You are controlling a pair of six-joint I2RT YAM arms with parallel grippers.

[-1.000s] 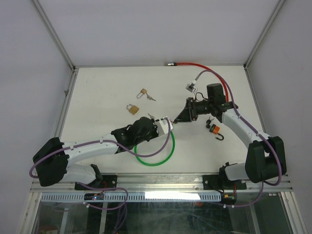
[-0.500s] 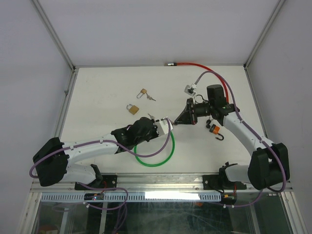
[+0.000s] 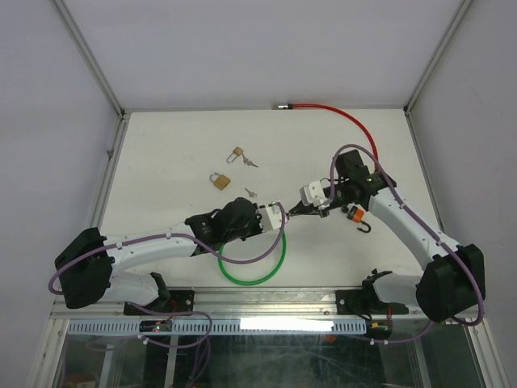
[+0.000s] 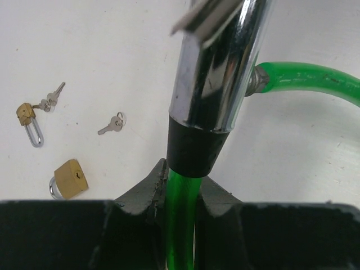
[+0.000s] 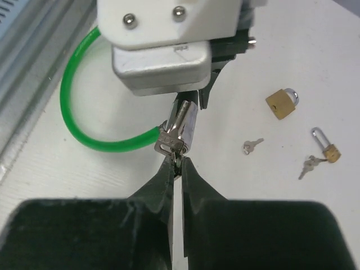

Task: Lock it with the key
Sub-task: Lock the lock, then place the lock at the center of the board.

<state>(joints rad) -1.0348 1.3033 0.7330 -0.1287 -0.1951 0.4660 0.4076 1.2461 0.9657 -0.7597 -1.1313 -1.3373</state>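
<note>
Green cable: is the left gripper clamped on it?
Yes, the left gripper pinches the green cable just below the black collar.

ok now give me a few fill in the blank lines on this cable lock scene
The plastic-coated cable clamped in the left gripper is ___ in colour. The right gripper has its jaws ___ at the tip of the chrome lock cylinder. On the white table lie ___ brass padlocks. The thin cable along the table's far edge is ___.
Missing words: green, shut, two, red.
</note>
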